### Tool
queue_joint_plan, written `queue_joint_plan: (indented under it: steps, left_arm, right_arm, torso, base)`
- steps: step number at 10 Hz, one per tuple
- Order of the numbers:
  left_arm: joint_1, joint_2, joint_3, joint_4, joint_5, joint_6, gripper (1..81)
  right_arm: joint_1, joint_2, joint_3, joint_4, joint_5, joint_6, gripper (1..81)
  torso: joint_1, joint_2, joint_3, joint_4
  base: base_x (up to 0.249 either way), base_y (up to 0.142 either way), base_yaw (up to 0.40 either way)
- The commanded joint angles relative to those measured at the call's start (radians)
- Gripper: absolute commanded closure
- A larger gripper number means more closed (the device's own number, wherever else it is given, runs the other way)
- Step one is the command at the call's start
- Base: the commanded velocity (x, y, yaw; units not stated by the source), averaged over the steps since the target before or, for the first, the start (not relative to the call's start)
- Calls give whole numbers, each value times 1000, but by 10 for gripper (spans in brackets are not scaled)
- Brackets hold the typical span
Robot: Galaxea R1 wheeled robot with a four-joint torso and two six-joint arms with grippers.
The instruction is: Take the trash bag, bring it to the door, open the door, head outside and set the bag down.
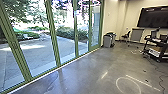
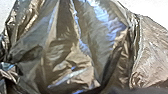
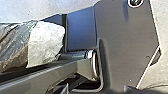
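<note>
Left wrist view: my left arm holds its camera close to the black trash bag (image 2: 75, 53), whose shiny, creased plastic spreads wide across the view. State of left pincer: I cannot tell whether it is clenched on the bag or released.

Right wrist view: my right arm's camera faces the robot's own dark plate (image 3: 125, 42) and jointed bar (image 3: 47, 76). Creased dark plastic and a bright, whitish crumpled section lie beside these parts. State of right pincer: I cannot tell.

Head view, obstacles: green-framed glass panels (image 1: 53, 32) run from near left to the far end of the room, between my smooth grey floor (image 1: 87, 67) and the paved yard (image 1: 27, 55). Bushes (image 1: 67, 32) stand beyond the paving. Grey bins (image 1: 107, 41) stand at the far end of the panels. Farther right are a chair (image 1: 126, 35), a grey upright board (image 1: 136, 35) and a dark wall screen (image 1: 153, 18). A dark cart (image 1: 162, 58) stands at right, loaded with items; thin cables (image 1: 160, 72) trail over the floor nearer to me.
</note>
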Motion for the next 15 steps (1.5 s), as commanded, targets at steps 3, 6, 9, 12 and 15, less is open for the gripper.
queue_joint_plan:
  steps: [3,6,9,12,15]
  left_arm:
    - [-48,3,4,8,68,4,811]
    - [-48,3,4,7,68,4,811]
    - [-48,4,4,8,68,4,811]
    - [-48,6,4,8,68,4,811]
    - [-46,4,4,7,68,4,811]
  right_arm:
    - [42,10,8,-10,-54,-2,10]
    - [42,8,6,-10,-54,-2,10]
    - [42,8,8,-10,-54,-2,10]
    - [42,8,6,-12,-54,-2,10]
    - [42,8,6,-10,-54,-2,10]
  torso:
    - [0,0,0,0]
    - [0,0,0,0]
    - [0,0,0,0]
    - [0,0,0,0]
    - [0,0,0,0]
  base:
    - [133,-75,0]
    - [133,-47,0]
    - [133,0,0]
    - [134,0,0]
    - [136,0,0]
